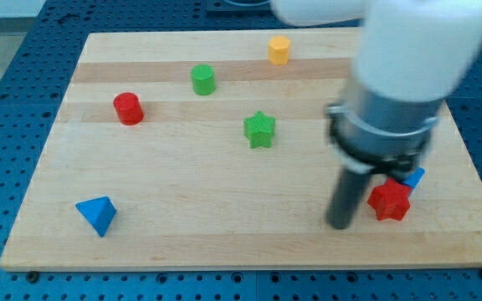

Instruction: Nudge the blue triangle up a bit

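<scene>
Blue triangle (pixel 98 215): located near the board's lower-left corner, resting flat on the wooden board (pixel 224 209), with bare wood around it on every side. My tip (pixel 339 226): located toward the view's lower right, well apart from the blue triangle, with nearly half of the board's width between them. End effector state: a plain rod with nothing to open or close; it grasps nothing, and the tip touches no block. Red star (pixel 389 201): just to the right of my tip, a narrow gap separating the two. A second blue block (pixel 413 177): partly hidden behind the rod mount and the red star, shape not determinable. Green star (pixel 259 130): near the board's centre. Red cylinder (pixel 128 109): upper left. Green cylinder (pixel 202 79): right of and above the red cylinder. Yellow block (pixel 279 49): near the view's top edge of the board, apparently hexagonal.
</scene>
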Tool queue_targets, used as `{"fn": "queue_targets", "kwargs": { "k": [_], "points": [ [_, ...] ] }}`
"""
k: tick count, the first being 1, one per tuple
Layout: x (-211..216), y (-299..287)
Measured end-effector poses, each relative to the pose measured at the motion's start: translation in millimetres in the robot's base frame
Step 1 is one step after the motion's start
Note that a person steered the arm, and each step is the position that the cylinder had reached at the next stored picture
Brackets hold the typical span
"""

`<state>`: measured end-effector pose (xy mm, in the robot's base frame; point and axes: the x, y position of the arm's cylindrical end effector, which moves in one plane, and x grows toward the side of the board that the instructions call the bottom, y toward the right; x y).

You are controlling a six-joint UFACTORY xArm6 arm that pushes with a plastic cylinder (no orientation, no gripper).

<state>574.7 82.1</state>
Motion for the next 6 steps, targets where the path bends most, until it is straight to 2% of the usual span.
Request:
{"fn": "queue_targets", "kwargs": {
  "k": [2,3,5,6],
  "points": [
    [1,-166],
    [42,-205],
    [12,-319],
    [13,-310]
  ]
}}
